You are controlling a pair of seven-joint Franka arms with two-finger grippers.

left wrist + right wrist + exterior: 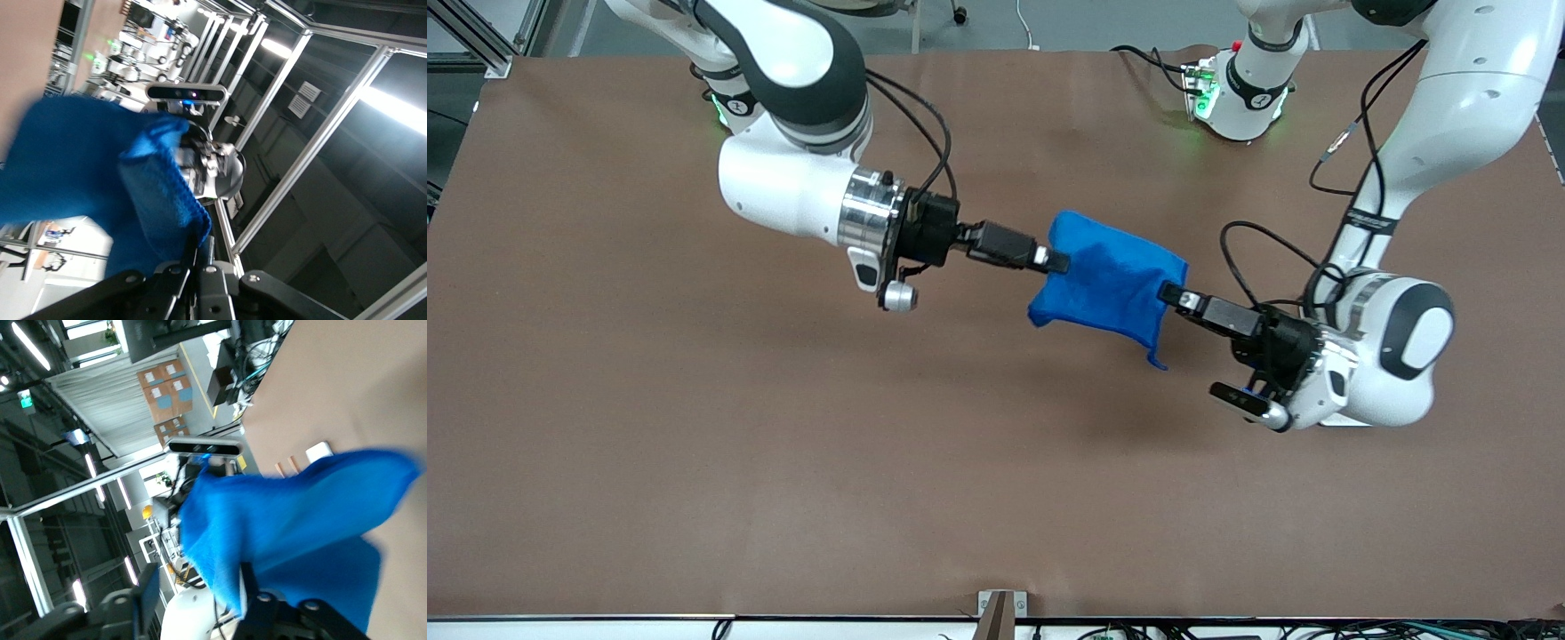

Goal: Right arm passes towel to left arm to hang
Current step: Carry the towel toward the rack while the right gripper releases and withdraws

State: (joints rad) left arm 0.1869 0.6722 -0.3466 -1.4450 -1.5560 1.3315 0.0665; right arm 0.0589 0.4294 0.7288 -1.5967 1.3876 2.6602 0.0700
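Observation:
The blue towel [1107,276] hangs in the air over the middle of the brown table [694,427], stretched between the two grippers. My left gripper [1169,292] is shut on the towel's hem at the end toward the left arm. The left wrist view shows its jaws [200,243] pinched together on the cloth [87,167]. My right gripper [1056,260] is at the towel's other end. In the right wrist view its fingers stand apart [197,587], and the towel [300,520] drapes against one finger [250,590].
A small white flat object [1343,421] lies on the table, mostly hidden under the left arm's wrist. A metal bracket [996,609] sits at the table edge nearest the front camera. Cables loop beside the left arm [1272,244].

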